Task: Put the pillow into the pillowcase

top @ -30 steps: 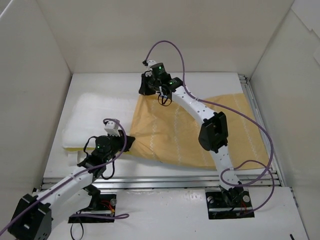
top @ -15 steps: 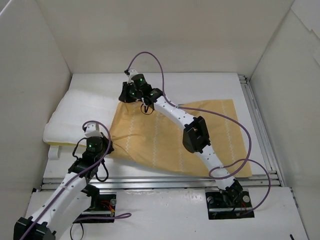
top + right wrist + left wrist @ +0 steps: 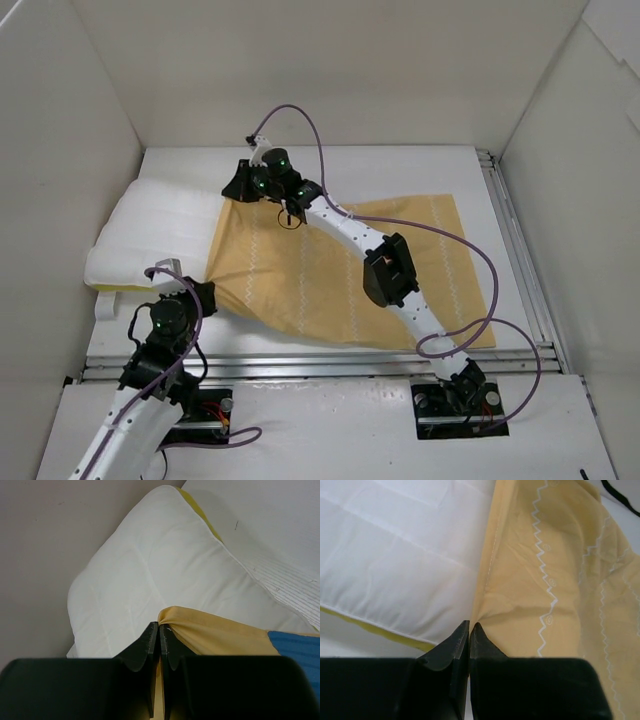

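Top external: pillow point(image 3: 150, 235) lies at the left of the worktop point(image 3: 450, 170), its left end close against the side wall. The pillowcase point(image 3: 330, 270) is spread to its right, yellow-orange face up, its mouth edge overlapping the pillow's right end. How far the pillow is inside cannot be told. Left pincer point(image 3: 205, 293) is at the near corner of the mouth, right pincer point(image 3: 238, 185) at the far corner.

Left wrist: left pincer point(image 3: 469, 630) is closed, tips nipping the pillowcase hem point(image 3: 490, 570) right where it meets the pillow point(image 3: 395, 565). Only a very small bite of cloth shows. Risk: thin fabric slides out under pull.

Right wrist: right pincer point(image 3: 159, 630) is closed on a folded corner of yellow cloth above the pillow point(image 3: 150, 570); the blue face point(image 3: 295, 645) shows underneath. Risk: if both layers are pinched together, the mouth stays shut and rides over the pillow instead of around it. Cannot tell how many layers are held. Also, the pillow may bunch against the wall, or uneven pulling may skew the case.
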`<state>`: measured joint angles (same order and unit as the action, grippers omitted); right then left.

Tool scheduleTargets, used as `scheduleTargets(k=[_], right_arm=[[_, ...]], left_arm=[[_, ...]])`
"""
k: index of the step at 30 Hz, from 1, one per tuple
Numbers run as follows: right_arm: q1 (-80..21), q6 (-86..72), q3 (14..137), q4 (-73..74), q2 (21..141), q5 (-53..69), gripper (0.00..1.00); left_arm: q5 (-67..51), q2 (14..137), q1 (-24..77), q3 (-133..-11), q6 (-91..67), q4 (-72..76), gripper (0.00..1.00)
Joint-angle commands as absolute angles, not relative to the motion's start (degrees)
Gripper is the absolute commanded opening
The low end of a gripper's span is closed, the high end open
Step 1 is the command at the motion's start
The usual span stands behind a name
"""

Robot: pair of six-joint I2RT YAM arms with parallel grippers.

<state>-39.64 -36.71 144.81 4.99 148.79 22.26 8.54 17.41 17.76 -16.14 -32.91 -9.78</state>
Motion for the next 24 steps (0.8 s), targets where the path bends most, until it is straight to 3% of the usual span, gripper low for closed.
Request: scheduleTargets(k=[1, 4, 11, 24], right_arm=[[-40.25, -37.44, 145.11, -4.48, 147.13, 23.91, 0.0], [-40.69, -37.0, 144.84, -5.01, 146.87, 24.43, 0.0], [-41.22, -34.98, 145.72, -5.71, 147.39, 20.31, 0.0], [-41.13, -40.43, 147.31, -11.25, 151.0, 21.0, 0.0]], left_arm=[[13.08, 20.9, 17.23, -19.41, -31.72, -10.71, 0.0], [20.8, 27.84, 17.23, -22.57, -35.05, -13.96, 0.0], [26.19, 41.47, 15.65, -27.95, -37.53, -16.08, 0.0], [23.91, 39.2, 6.69, -28.65, -32.35, -11.69, 0.02]])
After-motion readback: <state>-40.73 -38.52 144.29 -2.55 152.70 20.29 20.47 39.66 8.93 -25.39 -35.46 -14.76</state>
